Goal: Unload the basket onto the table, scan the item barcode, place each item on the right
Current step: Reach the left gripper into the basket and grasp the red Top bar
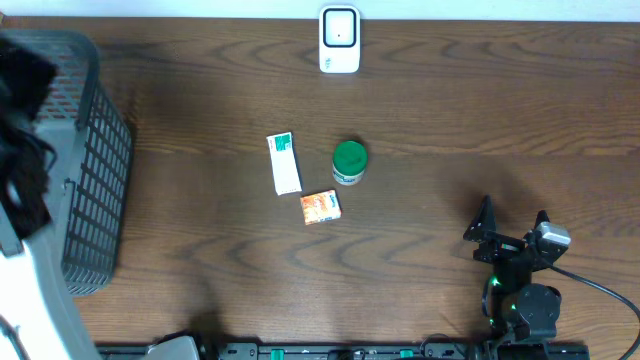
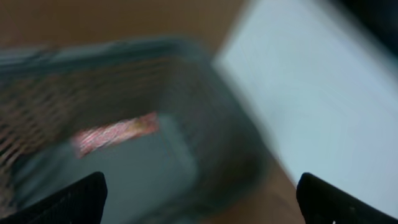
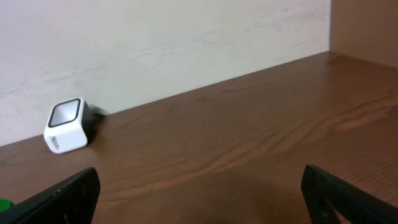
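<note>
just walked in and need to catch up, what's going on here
The left gripper hangs open over the grey basket, with a reddish packet lying inside. The right gripper sits open and empty near the front edge of the table. A white and green box, a green-lidded jar and a small orange box lie mid-table, and the white scanner stands at the far edge.

Print on the white-and-green box [image 1: 284,163] and orange box [image 1: 321,207] is too small to read.

White scanner [image 1: 339,40] standing well apart from flat white-green box [image 1: 284,163], green-lidded jar [image 1: 349,162], orange carton [image 1: 321,207] (all three close together).
</note>
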